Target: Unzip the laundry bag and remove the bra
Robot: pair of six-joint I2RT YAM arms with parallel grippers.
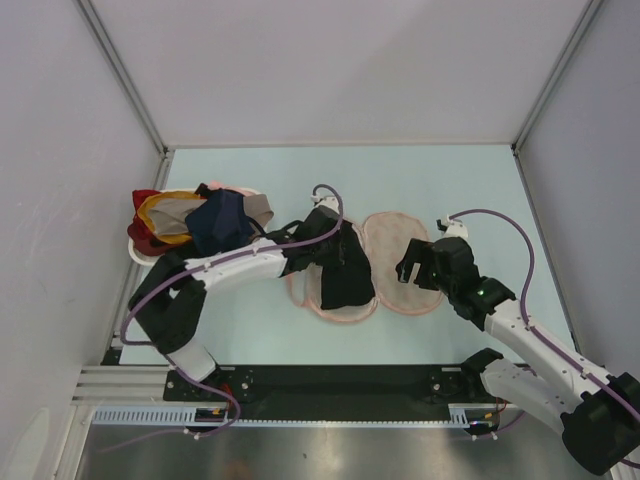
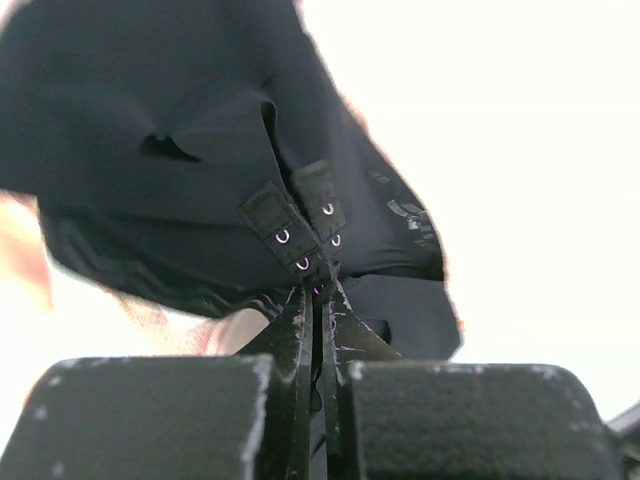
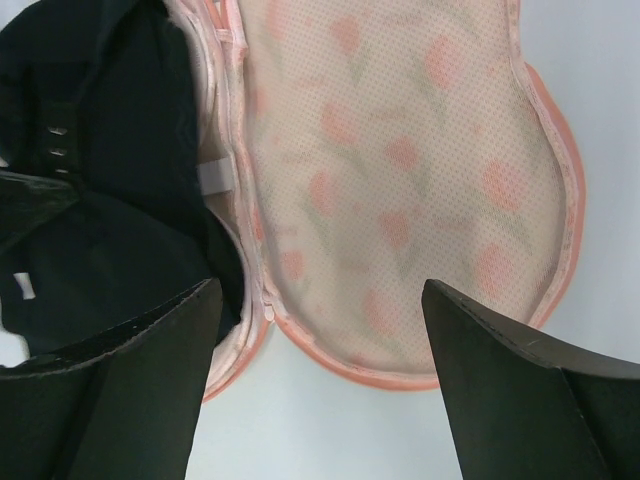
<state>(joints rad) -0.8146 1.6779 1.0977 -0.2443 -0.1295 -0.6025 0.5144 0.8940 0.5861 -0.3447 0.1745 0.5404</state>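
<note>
The laundry bag (image 1: 400,270) lies unzipped and spread in two beige-pink halves with red-orange motifs; its right half fills the right wrist view (image 3: 400,180). A black bra (image 1: 345,275) lies over the left half. My left gripper (image 1: 312,245) is shut on the bra's hook-and-eye band (image 2: 300,235), with the black cups hanging beyond it. My right gripper (image 1: 418,262) is open and empty above the right half's middle; its fingers (image 3: 140,380) are over the mesh, inside the pink zip rim (image 3: 262,300).
A heap of navy, red and yellow garments (image 1: 195,222) lies at the left on a white plate. The enclosure walls stand close on the left, right and back. Purple cables loop over both arms.
</note>
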